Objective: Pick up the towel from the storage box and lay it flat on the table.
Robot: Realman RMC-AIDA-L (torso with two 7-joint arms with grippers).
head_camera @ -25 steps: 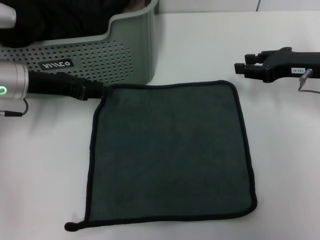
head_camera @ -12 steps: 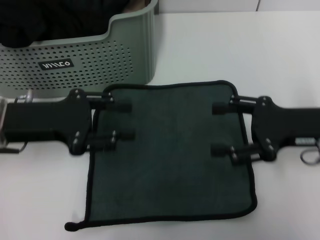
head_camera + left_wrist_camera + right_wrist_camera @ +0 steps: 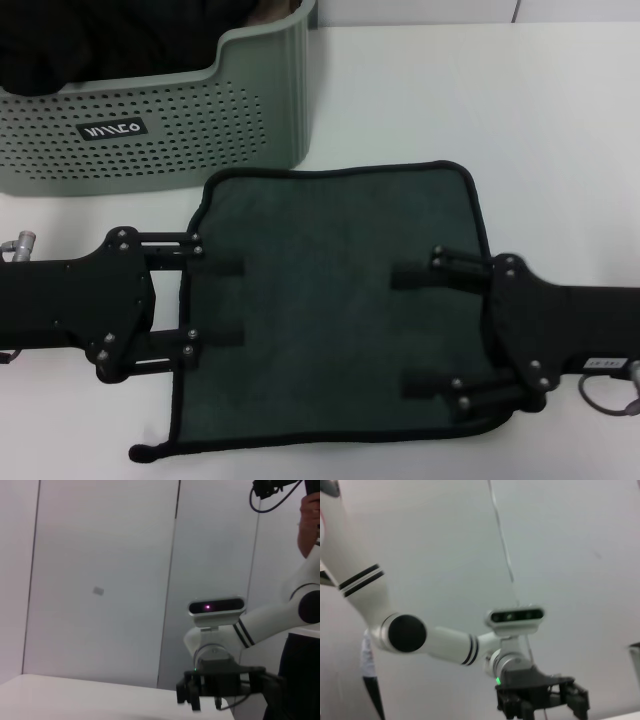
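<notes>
The towel (image 3: 335,305) lies spread on the table (image 3: 560,130), dark green face up, just in front of the storage box (image 3: 170,125), so the job looks nearly done. The left pincer (image 3: 215,300) reaches in over the towel's left edge and the right pincer (image 3: 420,330) over its right side. Each has its 2 fingers spread wide, pointing at the other across the cloth, and neither holds anything.

The risk from here is undoing a good lay. If either pincer sits low enough to brush the plush, pulling it sideways could drag that edge along and ruck the cloth toward the middle. The small curl at the corner (image 3: 145,452) nearest the left pincer could fold under if a finger catches it. The box stands just beyond the left pincer, so a careless lift that way might clip its wall.
</notes>
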